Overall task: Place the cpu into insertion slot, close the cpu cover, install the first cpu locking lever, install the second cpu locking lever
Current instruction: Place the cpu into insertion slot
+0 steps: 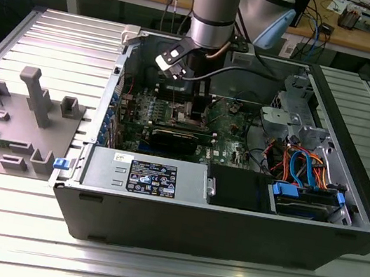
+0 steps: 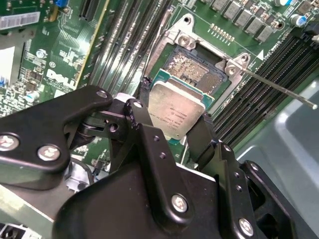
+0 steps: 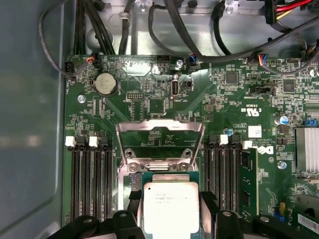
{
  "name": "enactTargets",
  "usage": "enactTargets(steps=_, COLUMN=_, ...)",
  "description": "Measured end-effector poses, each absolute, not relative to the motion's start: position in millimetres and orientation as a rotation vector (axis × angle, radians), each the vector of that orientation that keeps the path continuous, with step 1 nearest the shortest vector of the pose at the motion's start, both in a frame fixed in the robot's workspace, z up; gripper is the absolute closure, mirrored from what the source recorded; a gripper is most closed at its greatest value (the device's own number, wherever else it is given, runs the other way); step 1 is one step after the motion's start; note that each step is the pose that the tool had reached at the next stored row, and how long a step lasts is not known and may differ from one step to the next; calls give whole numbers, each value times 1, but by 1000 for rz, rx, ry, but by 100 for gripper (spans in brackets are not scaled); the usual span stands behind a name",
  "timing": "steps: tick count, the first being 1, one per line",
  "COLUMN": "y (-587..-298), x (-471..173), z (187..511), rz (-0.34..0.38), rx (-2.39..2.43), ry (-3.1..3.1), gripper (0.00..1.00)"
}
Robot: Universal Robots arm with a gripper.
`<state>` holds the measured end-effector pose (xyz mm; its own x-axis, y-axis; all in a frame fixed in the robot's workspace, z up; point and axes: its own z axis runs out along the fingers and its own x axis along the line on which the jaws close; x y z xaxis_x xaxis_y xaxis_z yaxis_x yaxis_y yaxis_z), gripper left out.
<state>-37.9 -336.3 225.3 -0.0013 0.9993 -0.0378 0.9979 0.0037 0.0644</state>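
In both wrist views my gripper is shut on the cpu, a silvery square chip on a green rim, with one black finger on each side. The chip hangs just above the insertion slot, whose gold contacts show uncovered beyond the chip's edge. The cpu cover, a silvery frame with an open centre, stands swung open behind the slot. A thin locking lever sticks out free beside the slot. In the exterior view the gripper reaches down into the open computer case.
Black memory slots flank the socket on both sides. A coin battery and black cable bundles lie beyond the cover. In the case sit a power supply and a drive bay with blue cables. A grey fixture stands at the exterior view's left.
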Motion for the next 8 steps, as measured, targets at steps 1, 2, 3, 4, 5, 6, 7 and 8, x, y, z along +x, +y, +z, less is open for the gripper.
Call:
enactTargets(steps=1, y=-336, x=-39, z=225, rz=29, rx=2168, ry=2173, gripper=46)
enactTargets(steps=2, y=-336, x=-40, z=224, rz=29, rx=2167, ry=2173, gripper=46)
enactTargets(steps=3, y=-336, x=-40, z=222, rz=29, rx=2167, ry=2173, gripper=46)
enactTargets(steps=4, y=-336, x=-41, z=221, rz=29, rx=2167, ry=2173, gripper=46)
enactTargets(steps=5, y=-336, x=-41, z=220, rz=29, rx=2167, ry=2173, gripper=46)
enactTargets(steps=6, y=-336, x=-42, z=219, rz=29, rx=2167, ry=2173, gripper=46)
enactTargets(steps=7, y=-336, x=-42, z=218, rz=29, rx=2167, ry=2173, gripper=46)
enactTargets(steps=8, y=-335, x=-43, z=217, rz=29, rx=2167, ry=2173, gripper=46)
